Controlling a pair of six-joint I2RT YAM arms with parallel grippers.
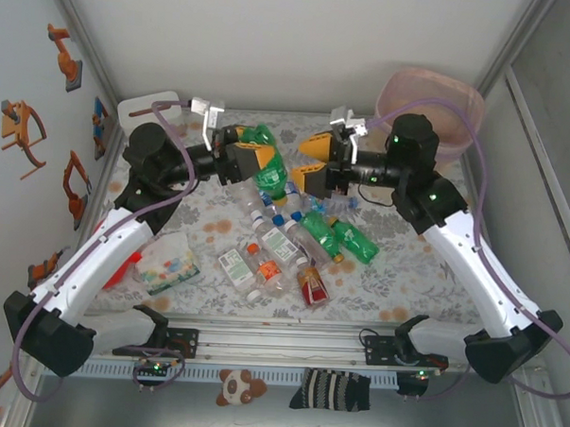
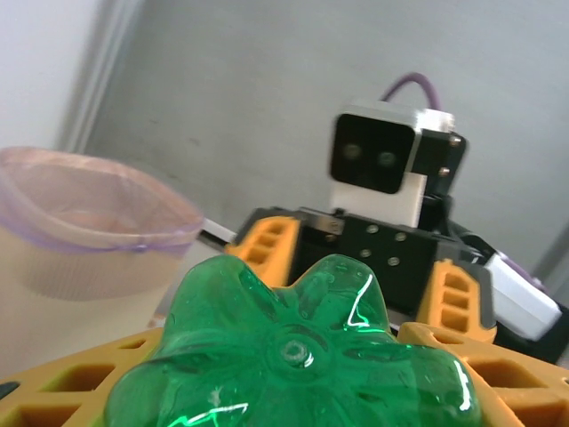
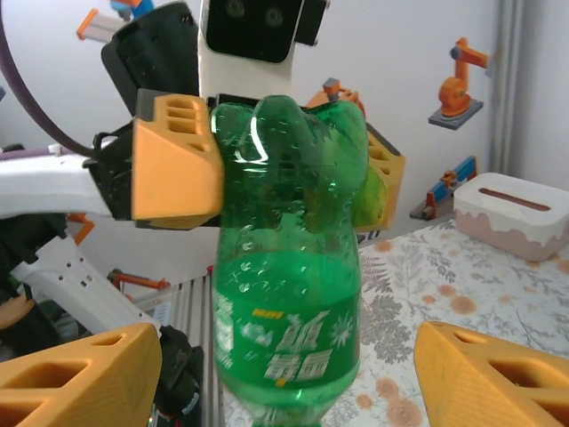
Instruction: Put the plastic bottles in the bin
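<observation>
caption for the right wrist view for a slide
Left gripper holds a green bottle by its base end, between the right gripper's open fingers; white slotted box behind.

Top camera looks down; opposed wrist cameras share the green bottle (image 3: 286,294).

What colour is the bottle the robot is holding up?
Green and see-through. The bottle in the left pincer shows best in the right wrist view.

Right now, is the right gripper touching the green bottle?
Apart. Right wrist view: right gripper open, green bottle between its fingers with a visible gap each side; left gripper clamps it.
</observation>
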